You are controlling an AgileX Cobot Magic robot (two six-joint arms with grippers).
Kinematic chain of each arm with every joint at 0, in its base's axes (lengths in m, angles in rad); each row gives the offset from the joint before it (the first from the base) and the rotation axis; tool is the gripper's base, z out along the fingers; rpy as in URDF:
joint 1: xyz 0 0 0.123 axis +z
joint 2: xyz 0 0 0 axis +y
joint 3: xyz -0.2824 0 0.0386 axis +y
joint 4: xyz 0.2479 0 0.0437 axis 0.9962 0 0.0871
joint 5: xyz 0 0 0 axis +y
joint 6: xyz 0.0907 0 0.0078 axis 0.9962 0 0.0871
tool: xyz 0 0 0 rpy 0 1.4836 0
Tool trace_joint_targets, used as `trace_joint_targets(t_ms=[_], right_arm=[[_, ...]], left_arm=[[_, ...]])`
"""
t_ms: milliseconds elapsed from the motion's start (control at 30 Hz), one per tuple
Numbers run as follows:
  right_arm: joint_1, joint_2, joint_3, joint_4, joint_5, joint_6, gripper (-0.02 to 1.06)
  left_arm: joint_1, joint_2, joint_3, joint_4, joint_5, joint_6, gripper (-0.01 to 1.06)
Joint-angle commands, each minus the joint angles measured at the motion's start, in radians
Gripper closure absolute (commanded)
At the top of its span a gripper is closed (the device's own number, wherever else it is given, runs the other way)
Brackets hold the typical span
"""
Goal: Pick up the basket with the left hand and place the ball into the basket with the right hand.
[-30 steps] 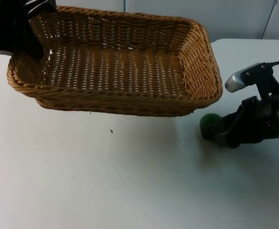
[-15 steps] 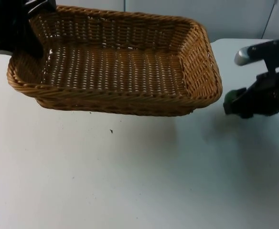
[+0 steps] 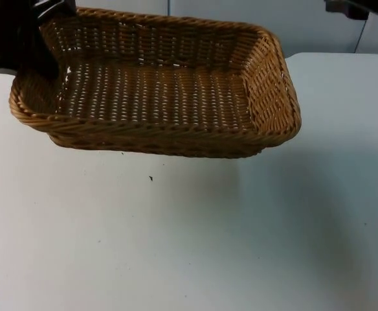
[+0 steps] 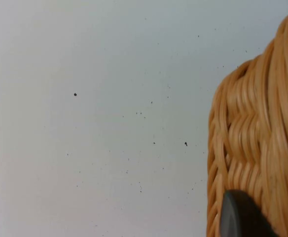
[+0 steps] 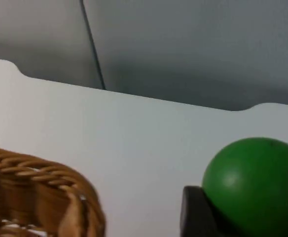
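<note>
While the left gripper (image 3: 43, 39) holds the wicker basket (image 3: 156, 91) clamped by a corner above the white table (image 3: 189, 246), the right gripper (image 5: 233, 217), jaws closed on the green ball (image 5: 252, 180), hovers beside the basket's rim; next, carry it over the basket and release.

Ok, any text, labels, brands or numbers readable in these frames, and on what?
None. No writing on the basket, the ball, the table or the wall. The table's dark specks are marks, not writing.
</note>
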Motion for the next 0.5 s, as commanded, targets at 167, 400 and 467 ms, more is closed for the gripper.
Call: trace_joint_targets(t_ms=[167,400,467], right_arm=[[0.156,-0.056,-0.023,0.221,0.085,-0.225,1.05],[0.296,-0.050,-0.075,0.297,0.105,-0.368,1.05],[0.312,-0.042,-0.084,0.297,0.103,-0.370,1.05]], left_arm=[[0.000,-0.015,0.001,-0.031,-0.018,-0.007,1.05],[0.000,-0.015,0.001,-0.031,-0.018,-0.007,1.05],[0.000,-0.015,0.001,-0.031,-0.018,-0.007,1.05]])
